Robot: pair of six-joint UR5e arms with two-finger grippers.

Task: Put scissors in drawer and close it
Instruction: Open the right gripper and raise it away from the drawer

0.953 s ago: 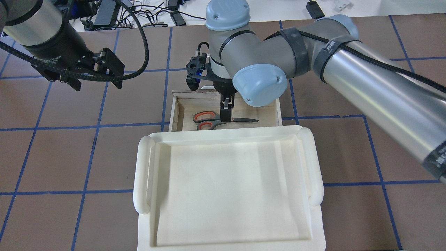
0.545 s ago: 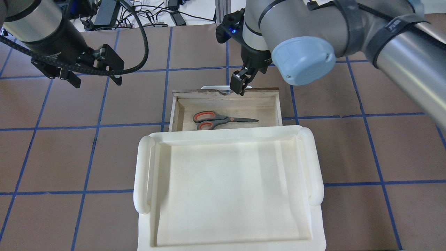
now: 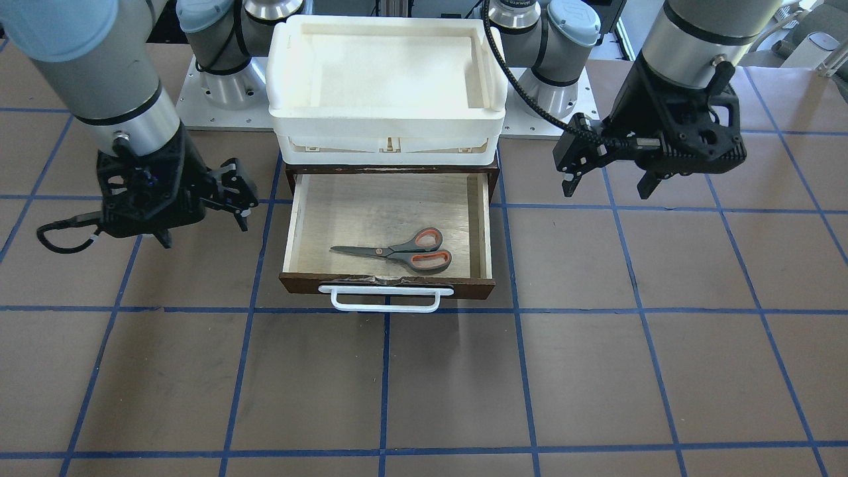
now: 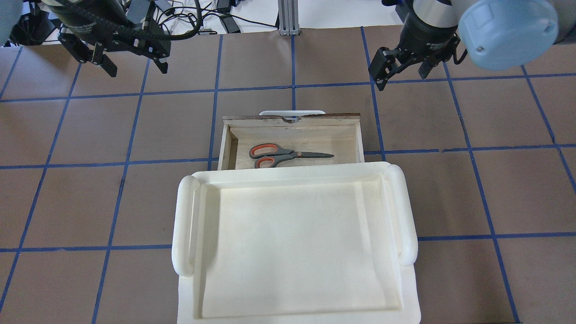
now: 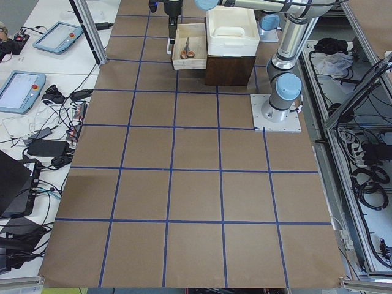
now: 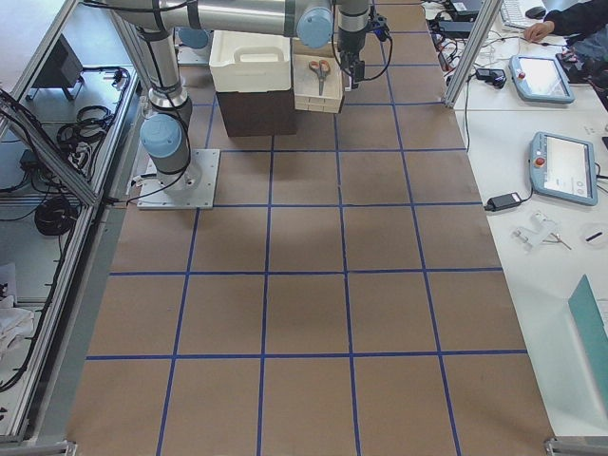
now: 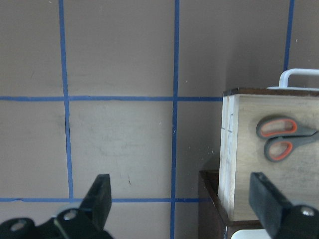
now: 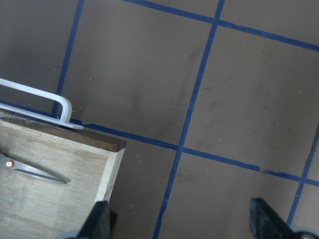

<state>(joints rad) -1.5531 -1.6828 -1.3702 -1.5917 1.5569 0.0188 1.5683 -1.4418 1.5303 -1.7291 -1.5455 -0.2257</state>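
The scissors [image 4: 279,155] lie flat in the open drawer [image 4: 342,139], orange-red loops toward my left side. They also show in the front view [image 3: 404,252] and the left wrist view [image 7: 279,139]. The drawer [image 3: 371,212] is pulled out, with its white bar handle [image 3: 386,299] at the front. My right gripper [image 4: 400,76] is open and empty, above the table beyond the drawer's right corner. My left gripper [image 4: 136,69] is open and empty, far off to the drawer's left. Both are apart from the drawer.
A white plastic tray [image 4: 182,225] sits on top of the dark cabinet [image 5: 229,68] and covers the drawer's rear part in the overhead view. The brown table has blue grid lines. Cables and devices lie beyond the far table edge.
The right gripper has risen from the scissors in the drawer and moved away to the far right. The scissors stay in the drawer. The left gripper has moved farther from the drawer.
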